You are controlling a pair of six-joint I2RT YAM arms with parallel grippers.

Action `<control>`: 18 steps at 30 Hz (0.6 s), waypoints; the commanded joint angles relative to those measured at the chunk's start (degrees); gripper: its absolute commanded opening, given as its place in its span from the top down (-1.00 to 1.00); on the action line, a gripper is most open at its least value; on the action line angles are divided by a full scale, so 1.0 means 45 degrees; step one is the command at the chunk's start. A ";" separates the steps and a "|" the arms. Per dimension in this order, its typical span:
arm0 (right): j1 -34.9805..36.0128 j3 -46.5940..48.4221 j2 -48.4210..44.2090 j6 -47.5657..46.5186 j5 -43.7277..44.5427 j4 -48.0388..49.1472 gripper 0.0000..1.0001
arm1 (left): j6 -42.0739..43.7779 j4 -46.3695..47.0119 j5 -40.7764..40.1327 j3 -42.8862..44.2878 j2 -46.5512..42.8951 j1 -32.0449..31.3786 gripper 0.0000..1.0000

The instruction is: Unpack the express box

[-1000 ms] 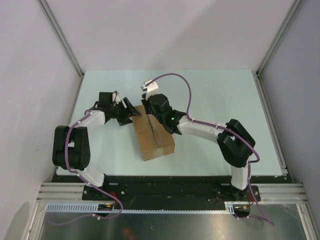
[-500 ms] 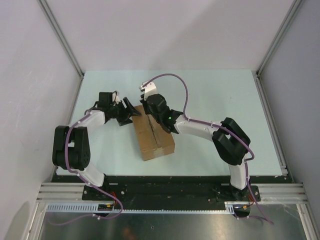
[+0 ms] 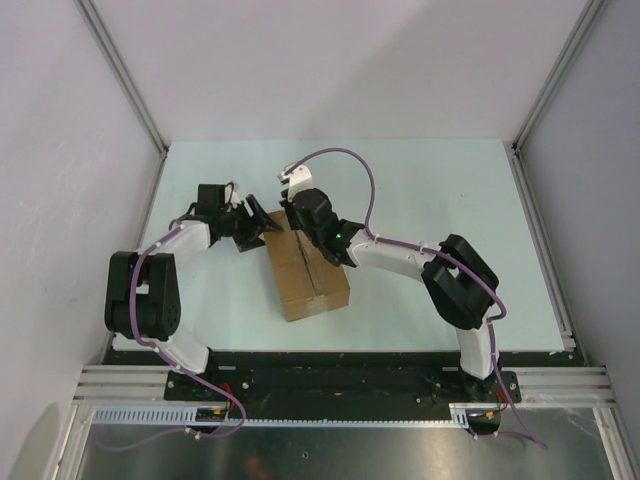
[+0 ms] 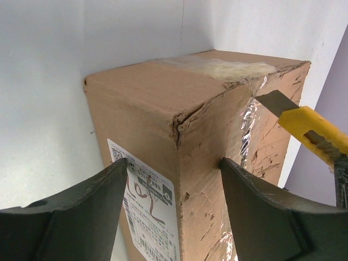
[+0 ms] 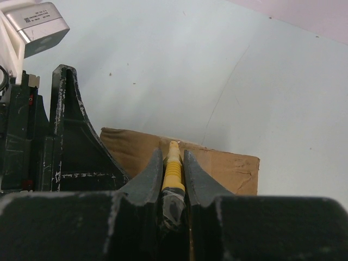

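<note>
The express box (image 3: 308, 280) is a brown carton lying mid-table with its taped centre seam up. My left gripper (image 3: 262, 226) straddles its far left corner; in the left wrist view the fingers (image 4: 81, 209) are still open either side of the corner, one of them over the white label (image 4: 147, 201). My right gripper (image 3: 297, 222) is shut on a yellow utility knife (image 5: 173, 168). The knife's blade (image 4: 274, 100) sits at the far top edge of the box (image 5: 228, 166), by the torn tape (image 4: 228, 68).
The pale green table (image 3: 430, 200) is walled on three sides by white panels with metal posts at the corners. The left arm's fingers (image 5: 70, 136) stand just left of the knife in the right wrist view. The arm bases sit at the near edge.
The right arm has shifted a little to the left and its elbow has drawn in, bringing the knife to the far end of the seam. The left arm and the box have not moved.
</note>
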 commanded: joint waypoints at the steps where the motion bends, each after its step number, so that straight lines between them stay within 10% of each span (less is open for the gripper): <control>1: 0.0109 0.0589 0.0170 0.0275 0.0317 -0.0171 1.00 | -0.0173 -0.0521 -0.0076 -0.0206 0.0327 -0.0032 -0.44; 18: 0.0245 0.0511 -0.0338 0.1174 0.0413 -0.2339 1.00 | -0.2653 -0.0072 0.0022 -0.0773 0.0170 0.0086 -0.22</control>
